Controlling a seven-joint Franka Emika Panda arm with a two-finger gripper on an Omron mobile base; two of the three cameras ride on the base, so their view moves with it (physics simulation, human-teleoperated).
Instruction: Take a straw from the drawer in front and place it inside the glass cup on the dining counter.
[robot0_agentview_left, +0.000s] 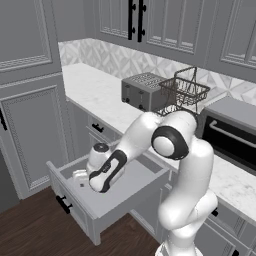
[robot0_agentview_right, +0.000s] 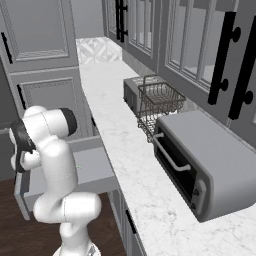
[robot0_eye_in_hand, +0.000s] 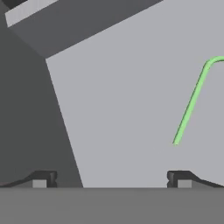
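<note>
Tool open, empty, inside drawer; straw lies on drawer floor, apart from right fingertip.

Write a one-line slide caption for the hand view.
Open gripper hovers inside the drawer, with the light-green straw lying on its floor ahead, off to one side.

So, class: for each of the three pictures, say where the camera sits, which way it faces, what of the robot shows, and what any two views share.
Left base view: behind the arm on its left, looking forward and down at the open drawer; the white arm rises from lower right.
Right base view: behind on the right, looking along the counter; the arm stands lower left.
Hand view: on the hand, looking into the drawer at the straw; the open gripper shows at the bottom.
Shared: both base views show the drawer, toaster and wire basket.
</note>
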